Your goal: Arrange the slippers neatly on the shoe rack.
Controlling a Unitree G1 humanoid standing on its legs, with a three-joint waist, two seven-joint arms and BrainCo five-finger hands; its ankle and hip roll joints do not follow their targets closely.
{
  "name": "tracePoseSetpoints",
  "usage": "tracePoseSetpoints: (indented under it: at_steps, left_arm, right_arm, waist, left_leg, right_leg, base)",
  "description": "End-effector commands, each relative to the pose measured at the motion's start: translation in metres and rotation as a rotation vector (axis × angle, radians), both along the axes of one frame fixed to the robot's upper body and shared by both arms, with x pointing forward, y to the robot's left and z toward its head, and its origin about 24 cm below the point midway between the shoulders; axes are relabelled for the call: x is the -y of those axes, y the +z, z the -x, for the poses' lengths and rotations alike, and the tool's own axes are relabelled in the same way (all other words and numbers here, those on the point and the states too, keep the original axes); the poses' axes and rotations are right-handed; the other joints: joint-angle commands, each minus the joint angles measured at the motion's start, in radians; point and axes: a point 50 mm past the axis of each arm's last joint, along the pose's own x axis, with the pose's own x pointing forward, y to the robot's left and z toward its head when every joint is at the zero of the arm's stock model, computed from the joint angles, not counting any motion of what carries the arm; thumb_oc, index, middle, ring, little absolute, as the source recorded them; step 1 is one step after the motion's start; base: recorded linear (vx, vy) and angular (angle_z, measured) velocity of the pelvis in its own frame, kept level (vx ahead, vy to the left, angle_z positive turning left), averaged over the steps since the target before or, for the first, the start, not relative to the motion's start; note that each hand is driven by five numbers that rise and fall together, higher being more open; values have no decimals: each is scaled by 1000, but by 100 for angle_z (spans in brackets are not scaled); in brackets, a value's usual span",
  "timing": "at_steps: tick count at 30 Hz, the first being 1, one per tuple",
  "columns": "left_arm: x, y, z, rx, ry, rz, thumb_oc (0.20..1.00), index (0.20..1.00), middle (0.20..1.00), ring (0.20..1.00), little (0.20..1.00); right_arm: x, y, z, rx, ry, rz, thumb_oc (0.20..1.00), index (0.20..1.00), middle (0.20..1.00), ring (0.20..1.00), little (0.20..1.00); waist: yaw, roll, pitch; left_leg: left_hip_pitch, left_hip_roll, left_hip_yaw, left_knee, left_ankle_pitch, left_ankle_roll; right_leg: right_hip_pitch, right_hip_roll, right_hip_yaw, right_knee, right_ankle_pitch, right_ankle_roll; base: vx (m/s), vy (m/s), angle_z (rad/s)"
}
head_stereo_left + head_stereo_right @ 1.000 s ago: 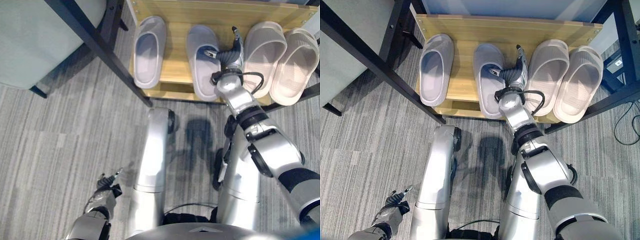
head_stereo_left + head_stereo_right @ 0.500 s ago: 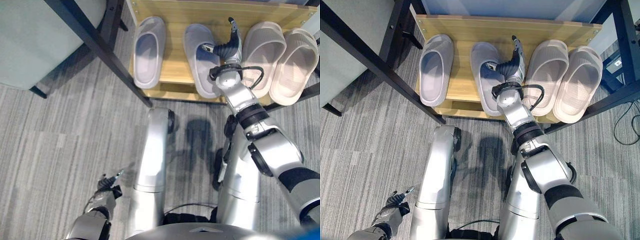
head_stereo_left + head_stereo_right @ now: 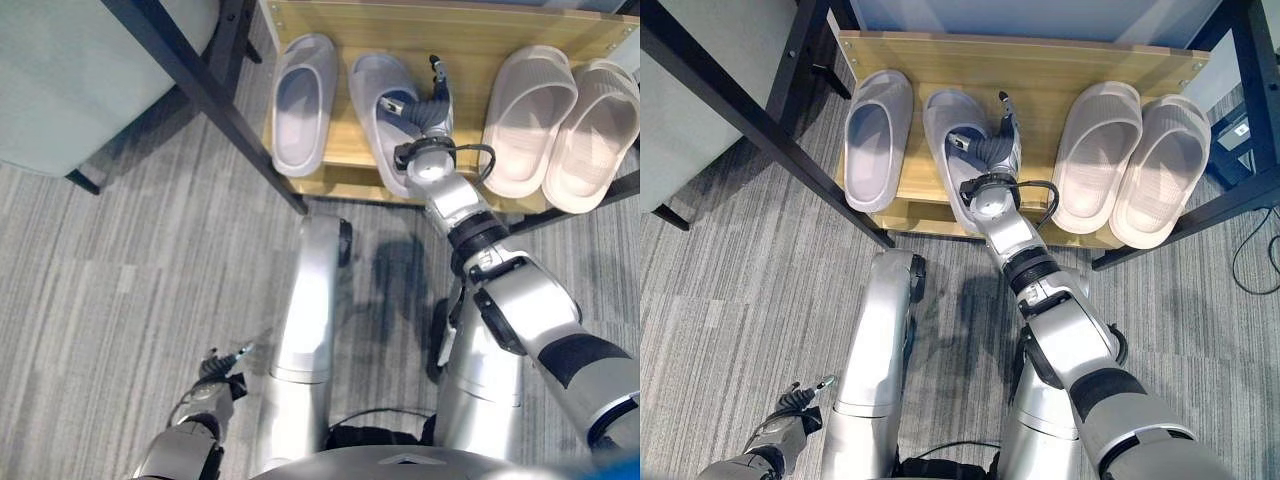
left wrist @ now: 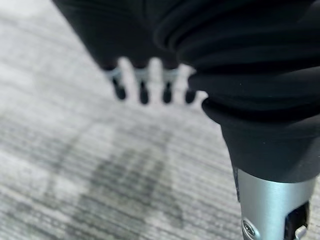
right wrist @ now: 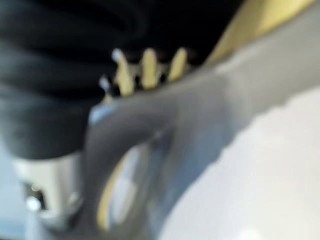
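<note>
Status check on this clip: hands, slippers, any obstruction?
Right robot hand pushing second grey slipper on shoe rack. Left robot hand idle, open, low over carpet. Other grey slipper and beige pair shelved. No obstruction.

Four slippers lie toe-inward on the wooden rack [image 3: 1040,75]: a grey pair [image 3: 877,138] toward its left edge, the second grey slipper [image 3: 952,130] angled, heel overhanging the front edge; a beige pair [image 3: 1130,165] touching at the right edge.

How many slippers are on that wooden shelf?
4: two grey slippers at the left, the second under the right hand; two beige slippers at the right.
</note>
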Motion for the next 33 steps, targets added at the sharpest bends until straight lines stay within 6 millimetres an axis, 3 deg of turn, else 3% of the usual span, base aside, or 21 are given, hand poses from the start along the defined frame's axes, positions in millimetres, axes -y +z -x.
tracePoseSetpoints:
  at_steps: [1,12,25,29,30,33]
  left_arm:
    - [2,-10,25,-99,-91,-62,1000,1000,1000,1000,1000]
    - [6,-13,30,-120,-129,-83,1000,1000,1000,1000,1000]
    - [12,-16,34,-132,-153,-71,1000,1000,1000,1000,1000]
    - [12,-15,31,-120,-159,-60,1000,1000,1000,1000,1000]
    - [14,-13,26,-81,-196,-45,1000,1000,1000,1000,1000]
    - [9,-10,25,-70,-193,-54,1000,1000,1000,1000,1000]
  right_arm:
    - [-17,40,7,166,82,-44,1000,1000,1000,1000,1000]
    - [-21,45,7,174,54,-177,1000,1000,1000,1000,1000]
    - [-28,54,10,208,50,-207,1000,1000,1000,1000,1000]
    - [-26,58,10,227,39,-63,1000,1000,1000,1000,1000]
    - [-19,65,12,276,-27,149,1000,1000,1000,1000,1000]
    - [-14,71,14,315,-65,242,1000,1000,1000,1000,1000]
  waist:
    - [53,32,-22]
    - [77,54,-22]
    - [76,61,-22]
    - [76,59,-22]
    - [70,56,-22]
    - [66,53,-22]
  left_leg:
    - [-8,-19,59,23,-1,74]
    - [-8,-22,66,28,-5,82]
    - [-8,-20,77,31,-5,83]
    - [-8,-20,76,33,-7,82]
    - [-8,-20,74,32,-8,82]
    - [-8,-20,75,32,-8,83]
  right_leg:
    - [162,0,79,45,182,-52]
    - [167,-3,81,43,190,-51]
    - [169,-3,84,47,189,-53]
    - [170,-3,85,47,187,-53]
    - [168,-2,85,43,183,-54]
    - [166,-3,84,41,182,-56]
  base:
    - [0,0,0]
    - [1,6,0]
    - [0,0,0]
    - [0,0,0]
    - [0,0,0]
    - [0,0,0]
